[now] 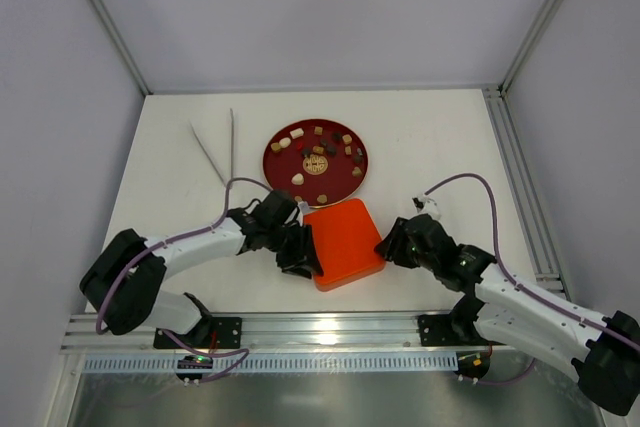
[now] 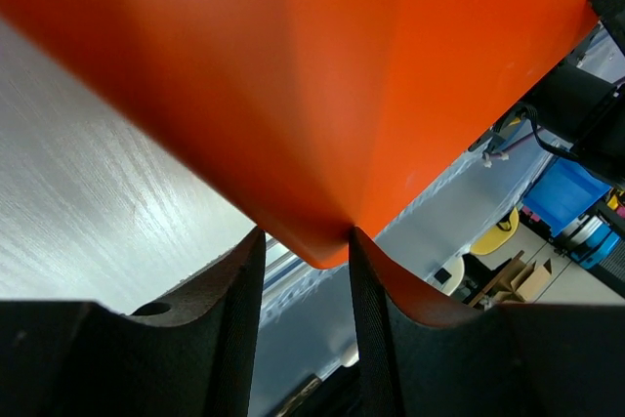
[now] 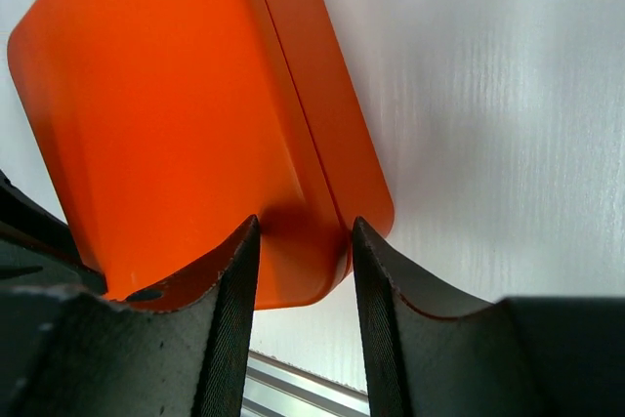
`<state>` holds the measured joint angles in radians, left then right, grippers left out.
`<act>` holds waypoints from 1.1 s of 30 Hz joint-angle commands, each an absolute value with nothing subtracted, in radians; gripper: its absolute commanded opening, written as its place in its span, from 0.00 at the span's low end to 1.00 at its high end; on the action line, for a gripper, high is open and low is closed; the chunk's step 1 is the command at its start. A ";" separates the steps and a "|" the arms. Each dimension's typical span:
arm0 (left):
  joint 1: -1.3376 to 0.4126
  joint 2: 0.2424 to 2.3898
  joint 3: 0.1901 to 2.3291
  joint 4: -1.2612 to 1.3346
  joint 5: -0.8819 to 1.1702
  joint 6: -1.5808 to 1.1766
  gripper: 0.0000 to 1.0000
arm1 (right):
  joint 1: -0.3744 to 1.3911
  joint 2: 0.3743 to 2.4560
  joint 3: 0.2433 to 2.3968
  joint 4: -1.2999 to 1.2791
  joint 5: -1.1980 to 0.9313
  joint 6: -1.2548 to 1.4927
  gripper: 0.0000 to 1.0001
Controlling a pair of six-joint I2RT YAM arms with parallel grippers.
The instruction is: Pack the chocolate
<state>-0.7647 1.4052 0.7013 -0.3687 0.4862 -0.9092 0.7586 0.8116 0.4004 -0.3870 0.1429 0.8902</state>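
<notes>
- Chocolate (image 1: 297,133): cream, caramel and dark pieces lie scattered on a round red plate (image 1: 268,162) toward the middle of the tabletop (image 1: 450,147).
- An orange box (image 1: 345,247) lies flat just in front of the plate, between the two arms. Its far edge is close to the plate's near rim.
- Left end effector (image 1: 300,255) is at the box's near-left corner.
- Left wrist view: that corner of the box (image 2: 322,95) sits wedged between the fingers (image 2: 239,310), with orange meeting both inner faces. I read this as the left end effector (image 2: 305,233) gripping the box corner.
- Right end effector (image 1: 388,245) is at the box's right edge.
- Right wrist view: the right end effector (image 3: 305,222) straddles the near corner of the box (image 3: 176,114), one finger over the top face and the other beside the side wall. I cannot tell whether it pinches the box.
- A seam runs along the box near its right edge in the right wrist view.
- The chocolate lies beyond the box from both end effectors and touches neither. It is nearer the left one.
- Two thin sticks (image 1: 218,147) lie left of the plate.
</notes>
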 commanded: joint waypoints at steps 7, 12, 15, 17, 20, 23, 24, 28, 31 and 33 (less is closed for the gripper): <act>-0.759 1.462 0.627 -0.472 0.333 -0.868 0.39 | 0.782 0.819 0.276 -0.520 0.112 0.946 0.36; -0.733 1.422 0.634 -0.477 0.348 -0.864 0.40 | 0.819 0.856 0.291 -0.537 0.117 0.971 0.29; -0.710 1.417 0.632 -0.477 0.360 -0.853 0.41 | 0.834 0.865 0.296 -0.537 0.138 0.996 0.29; -0.700 1.414 0.632 -0.477 0.374 -0.845 0.42 | 0.836 0.871 0.276 -0.505 0.130 1.017 0.29; -0.687 1.416 0.634 -0.476 0.386 -0.833 0.43 | 0.836 0.894 0.229 -0.433 0.089 1.046 0.34; -0.675 1.420 0.638 -0.468 0.397 -0.828 0.43 | 0.844 0.870 0.222 -0.416 0.098 1.063 0.39; -0.670 1.424 0.638 -0.468 0.399 -0.825 0.44 | 0.844 0.861 0.225 -0.422 0.109 1.062 0.40; -0.652 1.439 0.650 -0.472 0.406 -0.807 0.44 | 0.847 0.851 0.252 -0.489 0.114 1.054 0.41; -0.632 1.448 0.666 -0.482 0.414 -0.793 0.45 | 0.859 0.844 0.255 -0.523 0.092 1.081 0.40; -0.626 1.454 0.673 -0.483 0.420 -0.790 0.46 | 0.871 0.827 0.259 -0.554 0.092 1.092 0.40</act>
